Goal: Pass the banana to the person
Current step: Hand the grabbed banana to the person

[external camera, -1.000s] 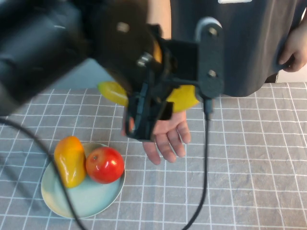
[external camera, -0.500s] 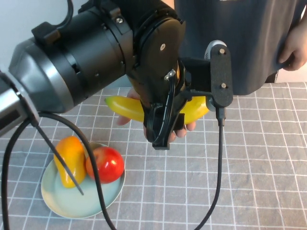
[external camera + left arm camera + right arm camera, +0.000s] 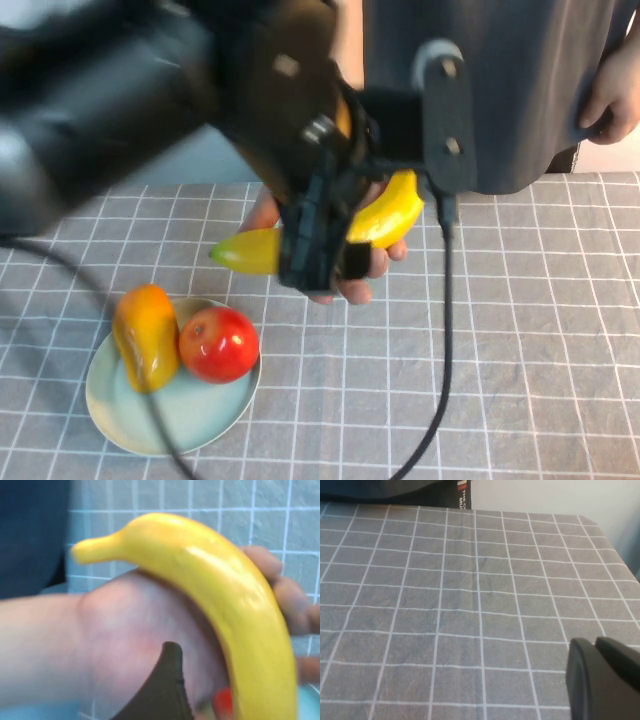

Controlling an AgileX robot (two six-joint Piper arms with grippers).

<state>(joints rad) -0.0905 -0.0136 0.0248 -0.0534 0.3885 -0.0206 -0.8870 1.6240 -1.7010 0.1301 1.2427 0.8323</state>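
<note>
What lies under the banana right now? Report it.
Under the banana is the person's hand, palm up, fingers curling past its far side. The left gripper hangs over both, hiding the hand's middle in the high view. The right gripper sits apart over bare cloth.

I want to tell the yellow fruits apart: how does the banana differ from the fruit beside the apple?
The banana is long and curved; the pear-shaped fruit is short and plump. The banana lies on the person's hand at the left claw; the other lies on the plate. Both are yellowish.

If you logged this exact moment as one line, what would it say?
left tool: over person's hand | banana: resting on that hand | right tool: parked over bare cloth | plate: holds two fruits
</note>
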